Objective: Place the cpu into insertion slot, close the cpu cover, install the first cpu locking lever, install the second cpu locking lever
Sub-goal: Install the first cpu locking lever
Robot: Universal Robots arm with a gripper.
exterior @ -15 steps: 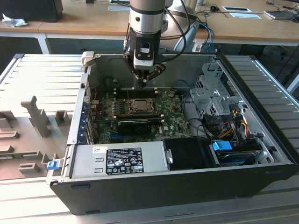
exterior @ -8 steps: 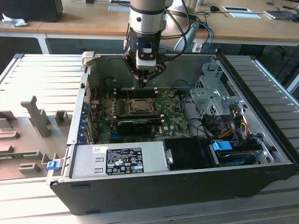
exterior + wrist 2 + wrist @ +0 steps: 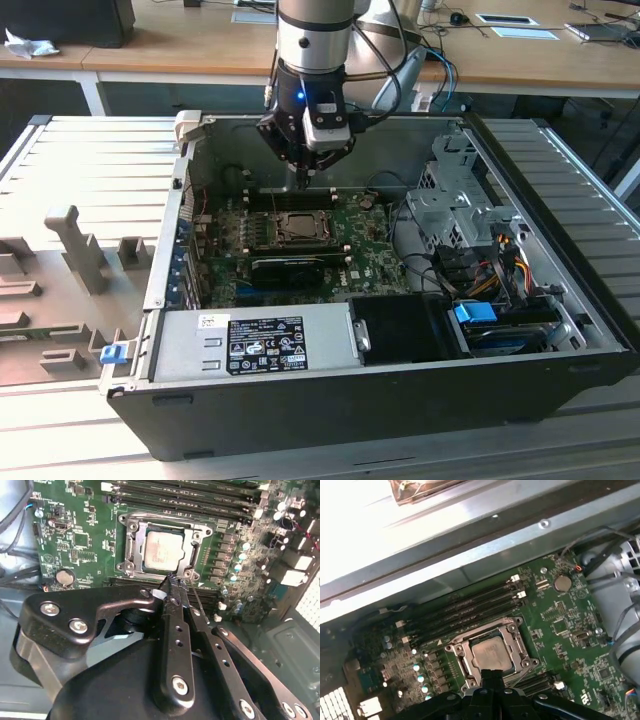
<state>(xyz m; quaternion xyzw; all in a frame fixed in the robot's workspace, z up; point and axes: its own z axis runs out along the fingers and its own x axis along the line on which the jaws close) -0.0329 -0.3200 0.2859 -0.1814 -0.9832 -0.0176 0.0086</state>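
The gripper [image 3: 172, 582] has its fingers pressed together, holding nothing, tips in the air well above the cpu cover [image 3: 135, 547]. The cover lies flat over the cpu [image 3: 161, 549], which sits in the insertion slot [image 3: 492, 655]. The arm [image 3: 315, 40] hangs vertical over the motherboard [image 3: 375, 250].

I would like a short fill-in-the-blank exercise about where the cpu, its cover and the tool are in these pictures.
1. The cpu lies in the ____ on the green board.
2. The cover lies flat around the cpu, so it is ____.
3. In the exterior view, the tool hangs ____ the open computer case.
4. The tool's tip is in the air above the cpu's ____.

Missing words: slot; closed; above; cover
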